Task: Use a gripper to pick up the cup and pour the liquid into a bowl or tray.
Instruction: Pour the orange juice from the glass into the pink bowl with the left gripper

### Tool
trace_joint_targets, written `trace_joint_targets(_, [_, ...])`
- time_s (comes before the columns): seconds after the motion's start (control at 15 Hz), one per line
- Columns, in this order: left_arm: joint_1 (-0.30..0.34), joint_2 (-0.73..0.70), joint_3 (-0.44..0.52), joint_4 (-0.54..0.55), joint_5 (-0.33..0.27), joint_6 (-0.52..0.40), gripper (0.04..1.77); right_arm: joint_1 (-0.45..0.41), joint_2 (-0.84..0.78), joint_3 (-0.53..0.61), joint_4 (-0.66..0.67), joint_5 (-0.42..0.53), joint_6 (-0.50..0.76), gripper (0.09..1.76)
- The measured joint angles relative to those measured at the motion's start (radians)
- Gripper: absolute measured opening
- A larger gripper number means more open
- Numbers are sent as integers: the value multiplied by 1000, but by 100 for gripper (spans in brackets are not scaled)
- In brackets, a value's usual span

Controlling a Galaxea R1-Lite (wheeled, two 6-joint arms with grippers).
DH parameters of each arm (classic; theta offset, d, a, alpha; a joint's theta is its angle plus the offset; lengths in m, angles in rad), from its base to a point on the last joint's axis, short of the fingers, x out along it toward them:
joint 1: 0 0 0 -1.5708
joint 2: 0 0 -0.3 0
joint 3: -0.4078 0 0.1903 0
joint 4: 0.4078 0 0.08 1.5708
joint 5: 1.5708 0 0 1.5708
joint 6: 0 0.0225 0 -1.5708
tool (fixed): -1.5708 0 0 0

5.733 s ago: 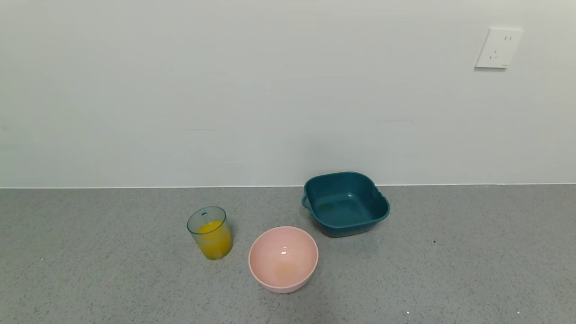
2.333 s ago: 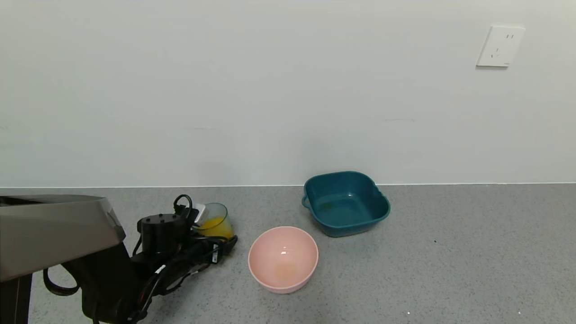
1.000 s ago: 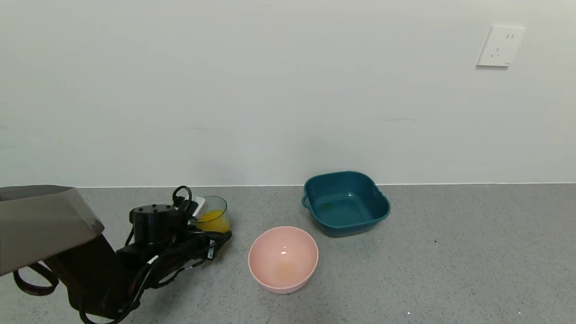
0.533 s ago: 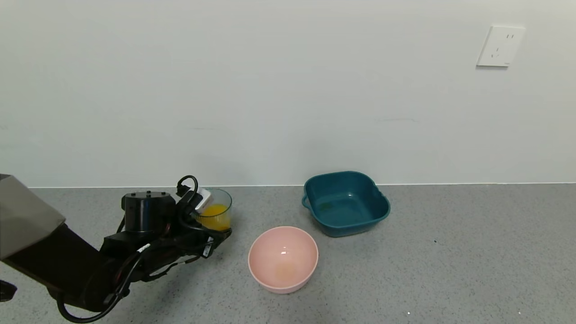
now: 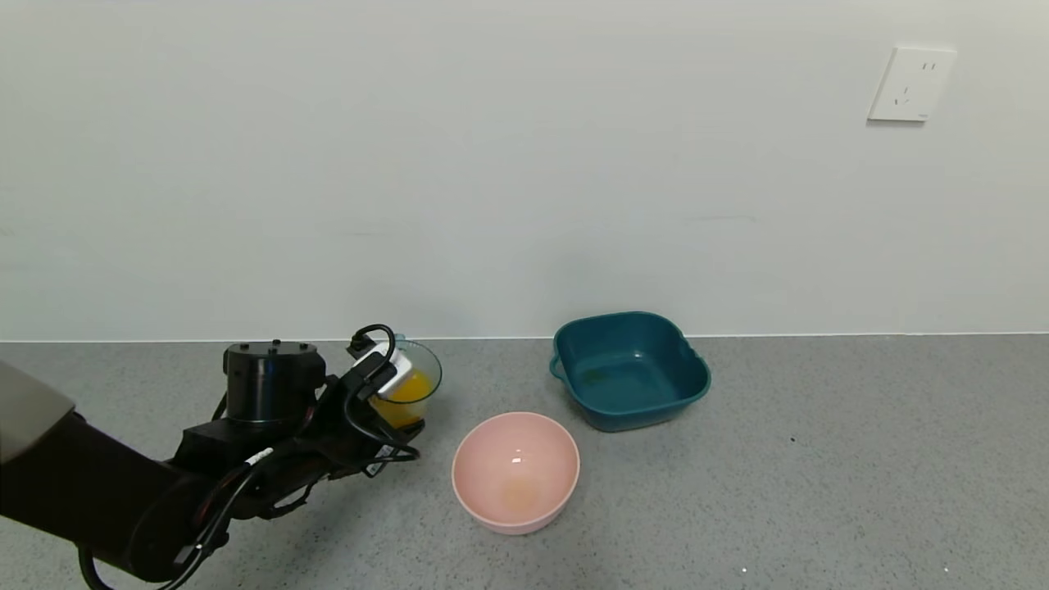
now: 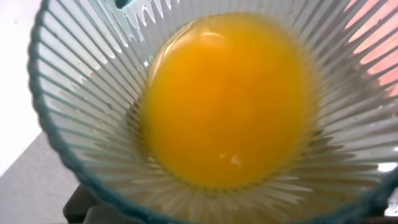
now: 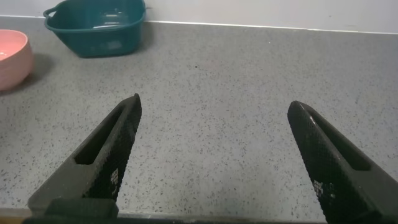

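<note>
1. We have the cup (image 5: 407, 385) held in our left end effector (image 5: 385, 393), whose fingers are closed on its sides; it is lifted off the table (image 5: 819, 492) and leans a little toward the pink bowl (image 5: 516, 471).
2. The cup sits just left of the pink bowl and a little behind it, with the juice (image 6: 227, 99) pooled in its lower part, well below the rim.
3. Our right end effector (image 7: 211, 155) hangs spread wide and empty, well to the right of the pink bowl.
4. To pour well, we judge we should carry the cup rightward until its rim is over the pink bowl's middle, then tip slowly.
5. The teal basin (image 5: 629, 370) lies behind the pink bowl to the right; we should stop short of it.
</note>
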Motion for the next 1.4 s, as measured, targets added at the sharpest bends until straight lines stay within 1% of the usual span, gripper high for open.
trace_joint_targets(0.2, [-27,-1,6,2,69,108,127,0,0,0,0,0,0,171])
trace_joint_targets(0.33, [-48,0,6,2,105,154,127,0,0,0,0,0,0,171])
trace_joint_targets(0.47, [-64,4,5,2,124,191,127,0,0,0,1,0,0,171])
trace_joint_targets(0.6, [-83,8,7,3,135,204,126,0,0,0,1,0,0,171])
trace_joint_targets(0.87, [-123,5,9,43,164,237,126,0,0,0,1,0,0,171])
trace_joint_targets(1.13, [-156,0,8,43,228,307,126,0,0,0,1,0,0,171])
trace_joint_targets(1.4, [-181,-3,5,42,274,393,126,0,0,0,0,0,0,171])
